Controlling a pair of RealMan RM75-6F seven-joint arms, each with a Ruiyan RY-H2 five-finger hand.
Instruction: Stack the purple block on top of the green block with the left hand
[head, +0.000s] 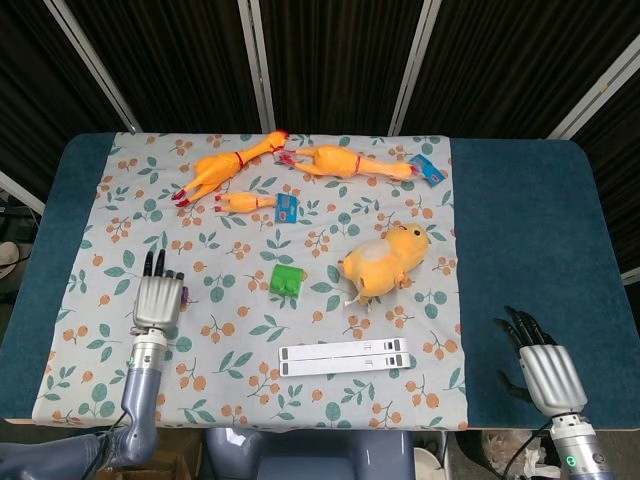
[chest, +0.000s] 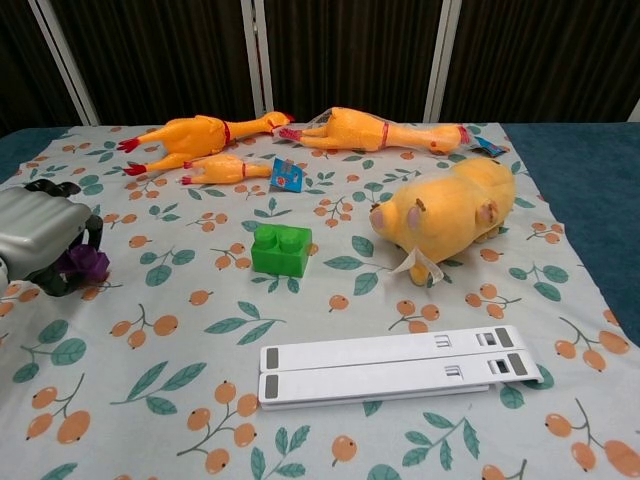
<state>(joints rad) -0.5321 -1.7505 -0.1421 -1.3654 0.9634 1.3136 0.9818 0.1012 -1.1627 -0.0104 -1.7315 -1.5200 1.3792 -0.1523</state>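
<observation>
The green block sits studs-up on the floral cloth near the middle. At the cloth's left side my left hand has its fingers curled over the purple block, gripping it low over the cloth. Only a sliver of the purple block shows past the fingers in the head view. The hand is well left of the green block. My right hand hangs at the near right edge of the blue table, fingers apart and holding nothing.
A yellow pig toy lies right of the green block. Three rubber chickens lie along the far side. A flat white double strip lies near the front edge.
</observation>
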